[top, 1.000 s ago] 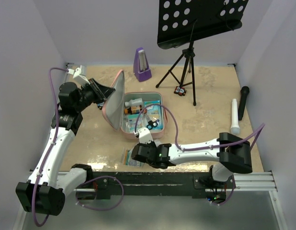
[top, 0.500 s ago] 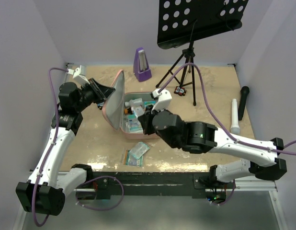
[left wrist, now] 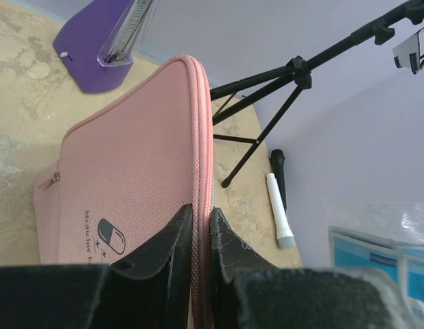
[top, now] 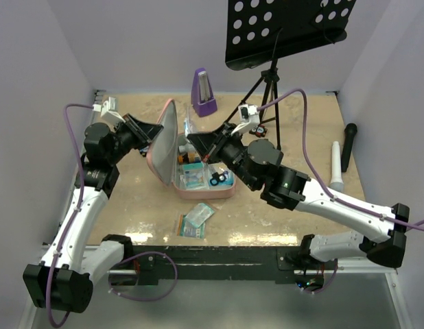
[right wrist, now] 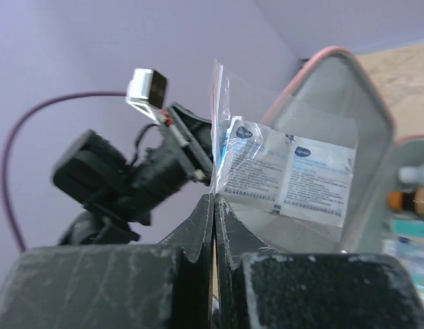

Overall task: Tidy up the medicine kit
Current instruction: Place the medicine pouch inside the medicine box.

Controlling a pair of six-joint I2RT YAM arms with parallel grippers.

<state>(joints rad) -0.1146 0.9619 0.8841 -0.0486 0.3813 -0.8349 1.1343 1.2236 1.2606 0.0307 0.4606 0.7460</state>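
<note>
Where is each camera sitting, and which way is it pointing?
Top external: above and behind, looking down on the table; both arms show.
Left wrist: rides the left arm; sees left tool clamping the medicine kit, metronome beyond.
Right wrist: rides the right arm; sees right tool pinching a clear packet, left arm beyond.
Shared: all three see the kit's lid.

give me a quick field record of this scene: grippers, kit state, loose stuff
left gripper: shut on the lid edge, holds it upright
right gripper: shut on a clear bag of wipe sachets, held up near the lid
medicine kit: open, items in its base
loose on table: packets in front of the kit
background: purple metronome, music stand
</note>
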